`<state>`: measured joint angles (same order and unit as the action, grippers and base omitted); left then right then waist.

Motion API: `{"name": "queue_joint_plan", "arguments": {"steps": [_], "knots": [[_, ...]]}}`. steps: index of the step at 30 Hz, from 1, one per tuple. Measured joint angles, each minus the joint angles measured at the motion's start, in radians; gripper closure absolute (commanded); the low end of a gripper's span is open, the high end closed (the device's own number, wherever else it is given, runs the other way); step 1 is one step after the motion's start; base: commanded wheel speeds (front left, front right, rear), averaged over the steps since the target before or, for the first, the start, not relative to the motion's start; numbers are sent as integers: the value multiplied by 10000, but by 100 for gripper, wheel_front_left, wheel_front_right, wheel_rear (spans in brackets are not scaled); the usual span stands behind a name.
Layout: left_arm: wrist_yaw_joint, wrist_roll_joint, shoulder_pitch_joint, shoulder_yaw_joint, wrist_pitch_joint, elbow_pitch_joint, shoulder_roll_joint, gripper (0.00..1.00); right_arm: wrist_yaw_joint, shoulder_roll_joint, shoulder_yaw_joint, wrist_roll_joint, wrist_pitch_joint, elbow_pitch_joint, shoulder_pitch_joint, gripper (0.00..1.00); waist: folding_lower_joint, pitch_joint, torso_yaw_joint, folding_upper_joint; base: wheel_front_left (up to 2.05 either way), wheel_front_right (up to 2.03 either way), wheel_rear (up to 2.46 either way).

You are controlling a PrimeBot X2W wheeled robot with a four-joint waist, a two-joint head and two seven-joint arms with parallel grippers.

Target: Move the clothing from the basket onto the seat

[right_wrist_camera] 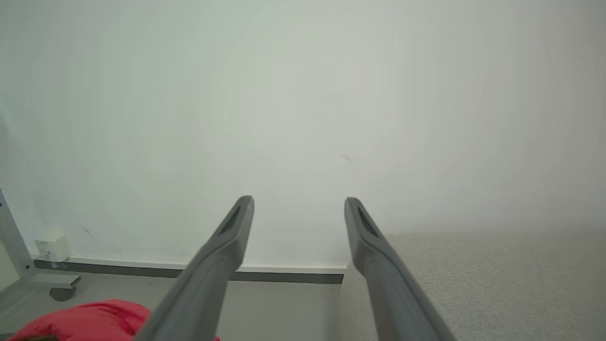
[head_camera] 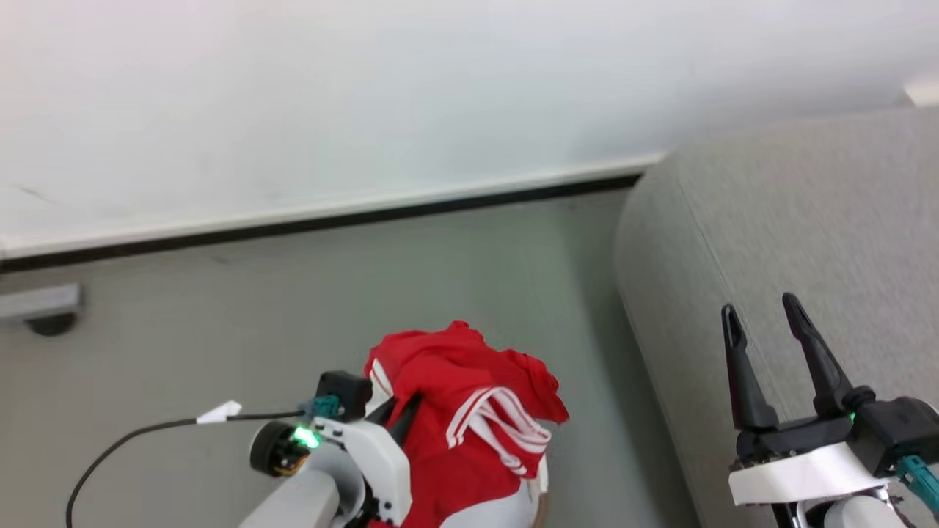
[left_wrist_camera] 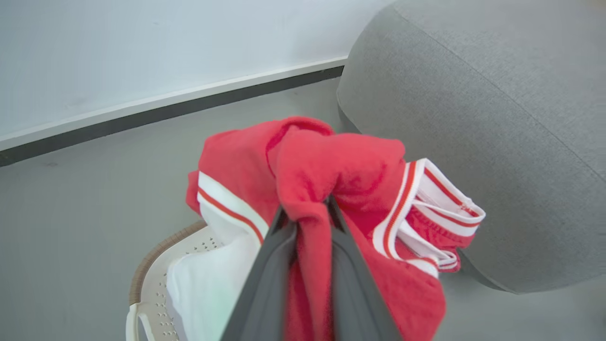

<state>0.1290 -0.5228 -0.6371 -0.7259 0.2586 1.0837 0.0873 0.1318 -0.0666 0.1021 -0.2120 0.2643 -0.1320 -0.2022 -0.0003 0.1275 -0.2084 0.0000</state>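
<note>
The left pincer (left_wrist_camera: 307, 208) is nearly closed, its two dark fingers pinching a fold of the clothing (left_wrist_camera: 341, 166), which bunches over the fingertips; the garment hangs above the basket (left_wrist_camera: 142, 270), near the rounded end of the seat (left_wrist_camera: 473, 104) but apart from it. Its long axis runs along the fingers, the red bulk at the tips and the white panel trailing down into the basket; a striped hem sticks out toward the seat. The right pincer (head_camera: 766, 312) stands wide open over the seat, gripping nothing.
</note>
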Motion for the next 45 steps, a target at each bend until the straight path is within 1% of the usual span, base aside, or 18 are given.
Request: {"name": "queue_joint_plan", "arguments": {"steps": [6, 12, 19, 26, 32, 39, 43, 45], "knots": [[-29, 6, 267, 614, 44, -1753, 280, 100, 0, -44, 92, -29, 0, -63, 365, 0, -1, -858, 585, 0, 0, 0, 0], [-173, 293, 420, 1197, 44, -3396, 545, 100, 0, -17, 125, -105, 0, -71, 591, 0, -1, -1216, 1014, 0, 0, 0, 0], [-339, 637, 357, 1490, 44, -4842, 855, 100, 0, 46, 284, -182, 0, -77, 656, 0, 0, -1392, 1207, 0, 0, 0, 0], [-566, 654, 237, 1586, -84, -6109, 1127, 100, 0, 90, 464, -244, 0, -94, 672, 0, 2, -1450, 1311, 0, 0, 0, 0], [-750, 650, 432, 1536, -347, -6865, 1237, 100, 0, 107, 669, -280, 0, -117, 668, 0, 2, -1413, 1322, 1, 0, 0, 0], [-861, 637, 535, 1498, -477, -7300, 1360, 100, 0, 71, 857, -284, 0, -169, 636, 0, 3, -1378, 1352, 1, 0, 0, 0], [-890, 623, 583, 1434, -506, -7455, 1371, 100, 0, -56, 1218, -364, 0, -188, 593, 0, 3, -1335, 1417, 1, 0, 0, 0], [-888, 623, 643, 1336, -506, -7503, 1338, 100, 0, -196, 1563, -437, 0, -288, 528, 0, 3, -1314, 1488, 0, 0, 0, 0]]}}
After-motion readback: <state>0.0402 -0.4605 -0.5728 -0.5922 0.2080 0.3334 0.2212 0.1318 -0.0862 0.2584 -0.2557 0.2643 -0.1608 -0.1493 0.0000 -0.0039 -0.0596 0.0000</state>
